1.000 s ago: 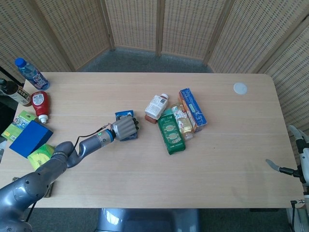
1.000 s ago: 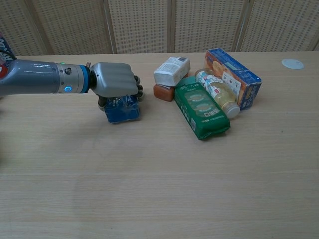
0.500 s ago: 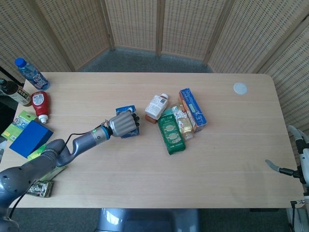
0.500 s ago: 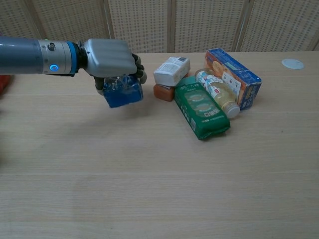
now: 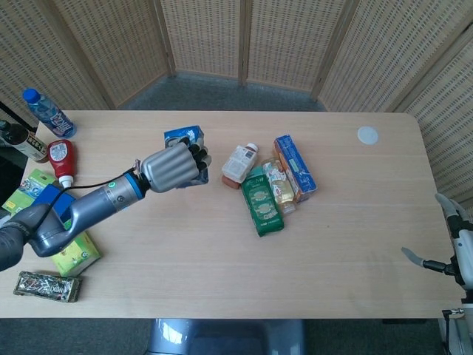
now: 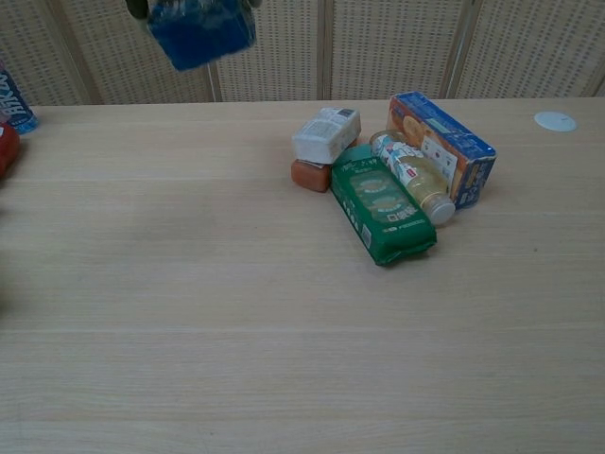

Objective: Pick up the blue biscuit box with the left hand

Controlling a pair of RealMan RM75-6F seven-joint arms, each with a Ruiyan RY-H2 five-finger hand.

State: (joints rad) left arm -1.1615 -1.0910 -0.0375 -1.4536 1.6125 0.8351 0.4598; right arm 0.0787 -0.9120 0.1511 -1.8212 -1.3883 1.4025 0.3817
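My left hand point(image 5: 171, 167) grips the blue biscuit box point(image 5: 184, 137) from above and holds it well clear of the table, left of the grocery cluster. In the chest view only the box point(image 6: 200, 31) shows, at the top edge, with dark fingertips point(image 6: 140, 8) just visible beside it; the rest of the hand is out of frame. My right hand point(image 5: 452, 245) hangs past the table's right edge, fingers apart and holding nothing.
A cluster lies mid-table: white bottle point(image 5: 240, 161), green packet point(image 5: 262, 200), clear bottle point(image 5: 278, 185), blue-and-orange carton point(image 5: 295, 167). A white disc point(image 5: 367, 134) sits far right. At the left edge are a water bottle point(image 5: 48, 112), a red ketchup bottle point(image 5: 62, 159) and green packets point(image 5: 75, 256).
My left hand has lifted the blue box off the table and carried it straight up; in the chest view it has risen to the top edge.
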